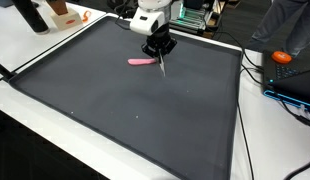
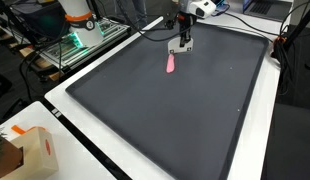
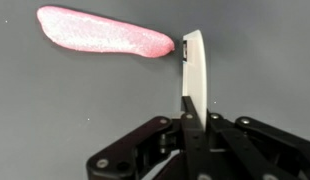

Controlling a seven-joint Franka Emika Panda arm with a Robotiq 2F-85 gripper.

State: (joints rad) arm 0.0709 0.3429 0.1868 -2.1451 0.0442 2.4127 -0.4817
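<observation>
Claw (image 3: pixel 192 120) is clamped narrow on a thin white strip (image 3: pixel 196 65). In the wrist view the strip is seen sticking up out of the fingers, roughly upright.

A pink blob (image 3: pixel 105 32) is laid flat on the black mat (image 3: pixel 55 110), long and glittery. In the wrist view it is placed up and to the left of the claw, with its long axis running left to right. Its right end is met by the upper edge of the strip; contact, or a hairline gap, cannot be told apart. The blob is not gripped by the claw itself and is kept clear of the fingers.

In an exterior view the claw (image 1: pixel 159 46) is hung over the far part of the mat (image 1: pixel 115 120), with the blob (image 1: pixel 141 61) just beside it on the left. In an exterior view the blob (image 2: pixel 171 64) is seen just below the claw (image 2: pixel 182 44), on the camera side.

The mat is spread on a white surface (image 1: pixel 20 115). An orange item (image 1: pixel 283 57) and a cardboard box (image 2: pixel 30 150) are kept off the mat, well apart from the claw.
</observation>
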